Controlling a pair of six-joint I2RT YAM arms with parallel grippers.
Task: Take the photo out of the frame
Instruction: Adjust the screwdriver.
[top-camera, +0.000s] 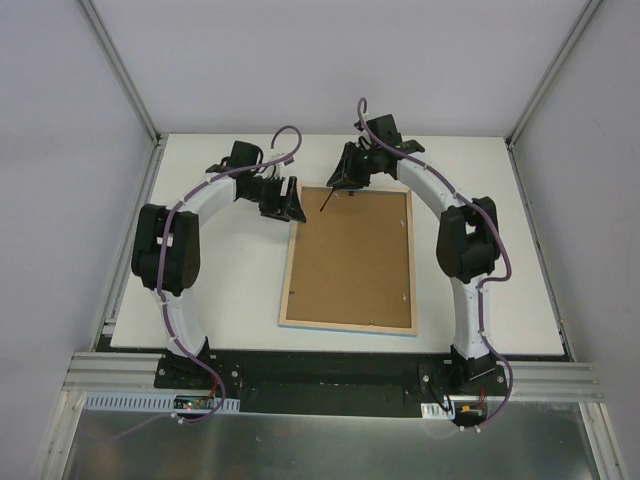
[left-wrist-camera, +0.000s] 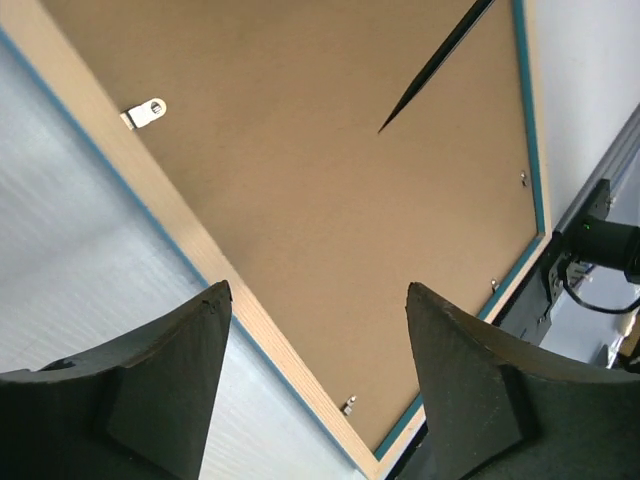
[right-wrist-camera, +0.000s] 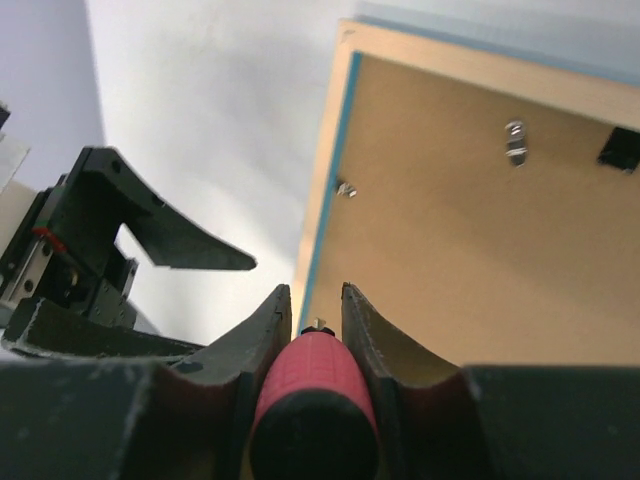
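You have the frame (top-camera: 290, 265) lying face down in the middle of the table (top-camera: 220, 290), its pale wood rim and thin blue edge around a brown backing board (top-camera: 350, 255), with small metal tabs (left-wrist-camera: 145, 112) along the rim; the photo does not show in any view. Your left gripper (top-camera: 285, 203) hangs over the frame's far-left corner, fingers (left-wrist-camera: 170, 380) spread wide, nothing between them. Your right gripper (top-camera: 345, 180) sits at the far edge, fingers pinched narrow on a red-handled tool (right-wrist-camera: 315, 385) whose thin black tip points at the board; you cannot tell if it touches.
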